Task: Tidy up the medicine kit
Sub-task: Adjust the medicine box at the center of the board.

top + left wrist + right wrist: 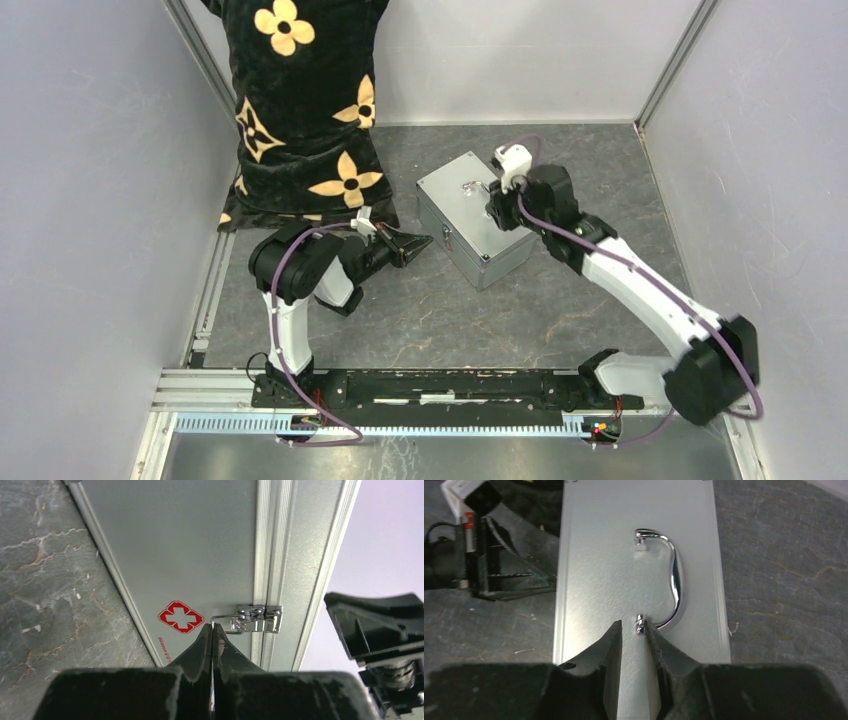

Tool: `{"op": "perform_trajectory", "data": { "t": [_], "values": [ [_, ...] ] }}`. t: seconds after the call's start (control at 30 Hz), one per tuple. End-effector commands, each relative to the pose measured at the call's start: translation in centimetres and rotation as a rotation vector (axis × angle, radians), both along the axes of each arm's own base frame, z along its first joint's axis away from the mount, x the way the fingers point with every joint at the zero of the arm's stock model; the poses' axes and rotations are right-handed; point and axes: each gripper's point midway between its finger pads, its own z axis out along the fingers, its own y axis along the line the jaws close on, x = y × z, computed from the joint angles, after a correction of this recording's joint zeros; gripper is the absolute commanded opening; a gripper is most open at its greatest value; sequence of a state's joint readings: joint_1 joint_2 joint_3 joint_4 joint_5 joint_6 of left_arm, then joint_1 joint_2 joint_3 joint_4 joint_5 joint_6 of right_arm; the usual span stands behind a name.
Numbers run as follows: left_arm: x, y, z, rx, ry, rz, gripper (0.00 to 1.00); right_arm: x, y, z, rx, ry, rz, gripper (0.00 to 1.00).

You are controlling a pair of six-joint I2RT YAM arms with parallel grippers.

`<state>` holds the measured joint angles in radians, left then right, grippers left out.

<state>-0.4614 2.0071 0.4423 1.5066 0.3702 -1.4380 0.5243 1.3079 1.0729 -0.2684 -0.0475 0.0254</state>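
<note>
Left tool (212, 632) shut, empty, tips at the medicine kit's (190, 555) latch (257, 619) — right tool (633, 630) slightly parted, gripping nothing, over the lid (599, 555) by the chrome handle's (676, 580) end.

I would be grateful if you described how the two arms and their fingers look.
Both the left arm and right arm have white links between bulky black joints, with a purple cable looped along each. A white block sits on the right wrist. The fingers are matte black, wedge-shaped and tapered to thin tips.
</note>
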Motion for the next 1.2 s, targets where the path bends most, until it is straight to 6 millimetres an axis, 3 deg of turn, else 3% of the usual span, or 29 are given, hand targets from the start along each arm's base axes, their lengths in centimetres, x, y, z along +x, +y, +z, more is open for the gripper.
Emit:
{"op": "perform_trajectory", "data": {
  "t": [0.0, 0.03, 0.2, 0.33, 0.4, 0.5, 0.63, 0.8, 1.17],
  "values": [
    [0.0, 0.0, 3.9, 0.012, -0.199, -0.008, 0.02, -3.6, 1.9, 2.7, 0.180, -0.161, 0.094, 0.29],
    [0.0, 0.1, 3.5, 0.036, -0.181, -0.004, 0.02, -4.8, 2.2, 3.1, 0.216, -0.198, 0.108, 0.29],
    [-0.4, 1.0, 2.0, 0.138, -0.135, 0.023, 0.02, -10.6, 3.8, 0.6, 0.304, -0.267, 0.124, 0.29],
    [-1.1, 2.0, 0.6, 0.213, -0.095, 0.041, 0.02, -12.8, 4.5, -2.7, 0.315, -0.237, 0.096, 0.27],
    [-1.3, 2.3, 0.1, 0.247, -0.080, 0.046, 0.02, -12.8, 4.4, -4.6, 0.293, -0.226, 0.061, 0.27],
    [-1.3, 2.5, 0.0, 0.284, -0.071, 0.045, 0.02, -12.3, 4.1, -5.7, 0.293, -0.258, 0.005, 0.27],
    [-1.3, 2.6, -0.3, 0.332, -0.063, 0.036, 0.02, -10.8, 4.4, -5.8, 0.212, -0.361, -0.014, 0.30],
    [-1.0, 2.7, -0.7, 0.371, -0.054, 0.034, 0.02, -9.7, 6.2, -5.8, 0.220, -0.402, -0.009, 0.32],
    [0.4, 1.7, -0.9, 0.397, -0.090, -0.002, 0.02, -7.0, 8.0, -6.5, 0.160, -0.494, -0.065, 0.06]
  ]
}}
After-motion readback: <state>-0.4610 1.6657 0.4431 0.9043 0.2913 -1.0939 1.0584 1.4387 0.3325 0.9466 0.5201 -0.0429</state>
